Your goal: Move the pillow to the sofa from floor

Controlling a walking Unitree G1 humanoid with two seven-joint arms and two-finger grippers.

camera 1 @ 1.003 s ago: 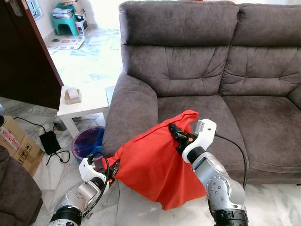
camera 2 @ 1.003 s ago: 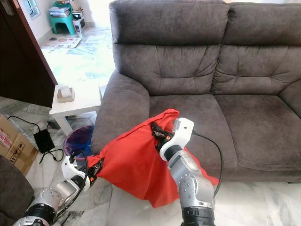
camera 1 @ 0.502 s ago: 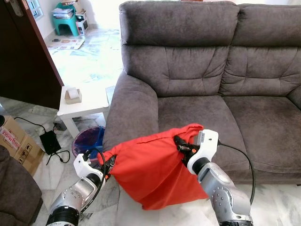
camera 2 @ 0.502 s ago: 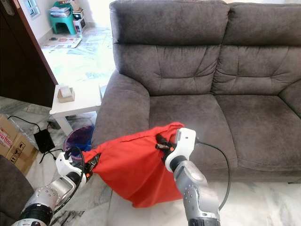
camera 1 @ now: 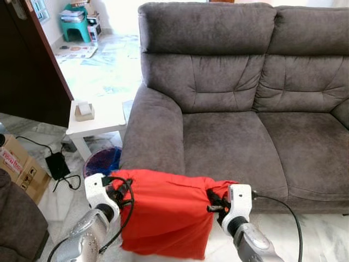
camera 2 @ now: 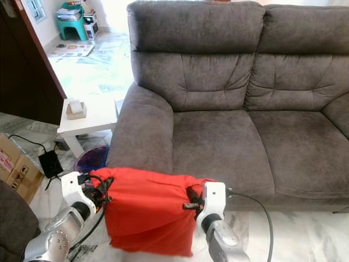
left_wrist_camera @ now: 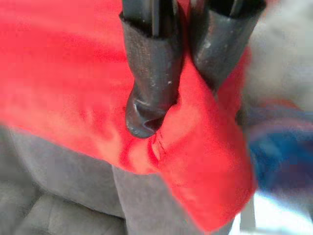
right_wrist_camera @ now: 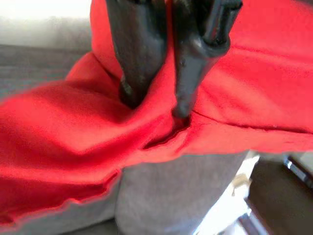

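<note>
1. Marble floor and a grey sofa fill the room ahead.
2. Left gripper is clenched on one top corner of the red pillow.
3. Right gripper pinches the other top corner.
4. Pillow hangs stretched between both, long axis level, just before the sofa's front edge.
5. Seat cushion lies forward and above, nearer the right arm.
</note>
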